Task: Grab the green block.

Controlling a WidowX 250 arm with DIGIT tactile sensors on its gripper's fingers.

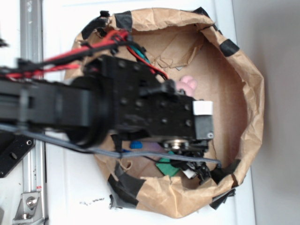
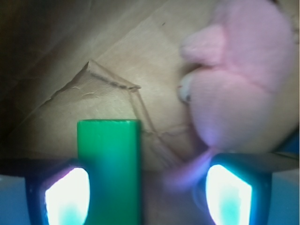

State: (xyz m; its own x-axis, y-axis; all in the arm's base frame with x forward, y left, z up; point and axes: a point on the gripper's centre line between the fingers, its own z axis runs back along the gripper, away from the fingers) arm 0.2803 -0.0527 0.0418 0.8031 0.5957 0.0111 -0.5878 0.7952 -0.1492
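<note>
One pink plush toy (image 2: 243, 79) crowds green block (image 2: 108, 168); gripper (image 2: 147, 194) spread.

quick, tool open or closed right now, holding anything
tool: open, holding nothing; the green block sits between its fingers, nearer the left one.

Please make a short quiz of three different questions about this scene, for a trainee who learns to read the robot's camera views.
1. True or false: in the wrist view, the green block lies between the fingers of the gripper.
2. The soft toy beside the block is: A) pink B) yellow C) black.
3. Fill in: the block lies nearer the ___ finger in the wrist image.

Key: 1 true; 2 A; 3 left.
</note>
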